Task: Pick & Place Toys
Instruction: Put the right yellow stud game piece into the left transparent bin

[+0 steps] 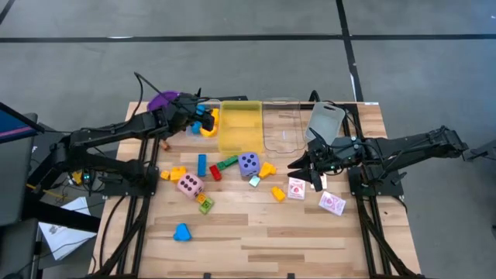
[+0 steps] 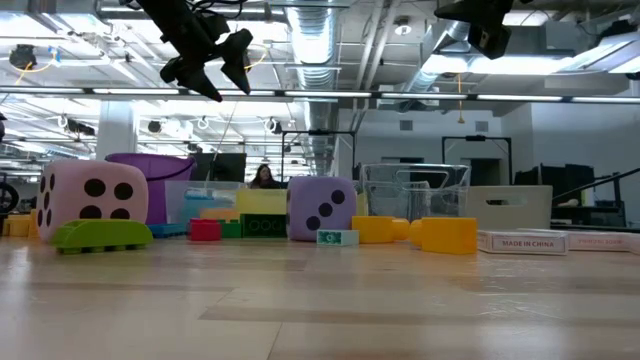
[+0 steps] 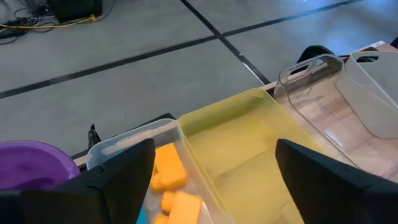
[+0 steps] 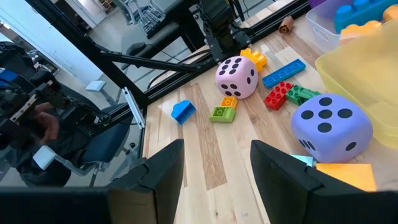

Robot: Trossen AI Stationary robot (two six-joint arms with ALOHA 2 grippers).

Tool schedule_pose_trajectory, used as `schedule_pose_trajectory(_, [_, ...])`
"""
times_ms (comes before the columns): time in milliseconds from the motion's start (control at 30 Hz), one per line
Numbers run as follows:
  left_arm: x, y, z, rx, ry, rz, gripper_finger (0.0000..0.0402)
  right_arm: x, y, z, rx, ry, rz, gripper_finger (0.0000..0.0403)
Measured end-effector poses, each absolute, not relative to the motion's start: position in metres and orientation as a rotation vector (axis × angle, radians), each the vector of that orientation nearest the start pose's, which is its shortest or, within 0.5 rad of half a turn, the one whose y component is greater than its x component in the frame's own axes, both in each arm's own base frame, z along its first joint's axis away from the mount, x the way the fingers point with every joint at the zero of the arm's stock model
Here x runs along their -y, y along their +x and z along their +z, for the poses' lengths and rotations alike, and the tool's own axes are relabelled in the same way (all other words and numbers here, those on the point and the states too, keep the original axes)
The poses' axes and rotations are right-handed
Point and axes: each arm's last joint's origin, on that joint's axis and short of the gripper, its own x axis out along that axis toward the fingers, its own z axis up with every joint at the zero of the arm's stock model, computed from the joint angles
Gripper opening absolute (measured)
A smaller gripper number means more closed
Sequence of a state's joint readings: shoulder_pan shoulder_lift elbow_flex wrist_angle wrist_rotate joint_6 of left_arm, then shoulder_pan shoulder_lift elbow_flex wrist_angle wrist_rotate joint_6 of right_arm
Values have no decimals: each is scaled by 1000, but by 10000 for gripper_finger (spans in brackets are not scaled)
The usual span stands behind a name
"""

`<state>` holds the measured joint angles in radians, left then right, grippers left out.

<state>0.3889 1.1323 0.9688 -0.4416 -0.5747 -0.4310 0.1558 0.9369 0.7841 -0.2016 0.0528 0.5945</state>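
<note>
A: Entry. Left gripper [image 1: 203,116] is raised over the clear tray [image 3: 102,146] at about 11 o'clock on the bench [image 1: 310,232], arm stretched in from 9 o'clock. The left wrist view shows its jaws spread wide with nothing between them. Orange blocks [image 3: 166,177] lie in that tray just below.

B: Right side?

A: Right gripper [image 1: 314,172] hovers near 3 o'clock, arm reaching in from the right edge, jaws partly parted and empty, pointed toward the purple die [image 1: 249,163] near centre.

B: What is left loose?

A: Pink die [image 1: 190,184] at about 8 o'clock, blue heart-shaped block [image 1: 181,232] at 7 o'clock, red-patterned cards [image 1: 332,203] at 4 o'clock, plus scattered small blocks around centre.

B: Handling notes?

A: Judgement only: blocks look light, rigid, smooth plastic; pinch across flat parallel sides. The dice are bulkier, so take opposite faces squarely or they may twist out. Cards lie flat and thin, probably the awkward ones; catch an edge.
</note>
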Motion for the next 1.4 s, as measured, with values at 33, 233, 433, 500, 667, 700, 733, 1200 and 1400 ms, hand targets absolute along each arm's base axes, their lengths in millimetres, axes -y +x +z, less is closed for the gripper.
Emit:
schedule_pose_trajectory(33, [-104, 212, 309, -414, -326, 1051, 330, -30, 203, 305, -372, 551, -6, 179])
schedule_pose_trajectory(233, [-101, 216, 310, -401, -441, 900, 331, -30, 203, 305, -371, 551, -6, 179])
schedule_pose_trajectory(433, [-79, 231, 314, -426, -510, 452, 324, -30, 203, 305, -371, 551, -6, 179])
schedule_pose_trajectory(500, [-67, 235, 314, -450, -465, 370, 324, -30, 203, 305, -372, 551, -6, 179])
schedule_pose_trajectory(667, [-36, 242, 313, -497, -296, 213, 329, -30, 203, 305, -371, 551, -6, 179])
schedule_pose_trajectory(700, [-30, 244, 312, -505, -266, 189, 330, -30, 203, 305, -372, 551, -6, 179])
schedule_pose_trajectory(733, [-24, 246, 311, -517, -243, 169, 331, -30, 203, 305, -371, 551, -6, 179])
schedule_pose_trajectory(1200, [43, 282, 264, -701, -129, -38, 333, -29, 203, 305, -363, 547, -32, 179])
schedule_pose_trajectory(1400, [50, 312, 248, -598, -136, -16, 333, -29, 203, 305, -363, 548, -33, 179])
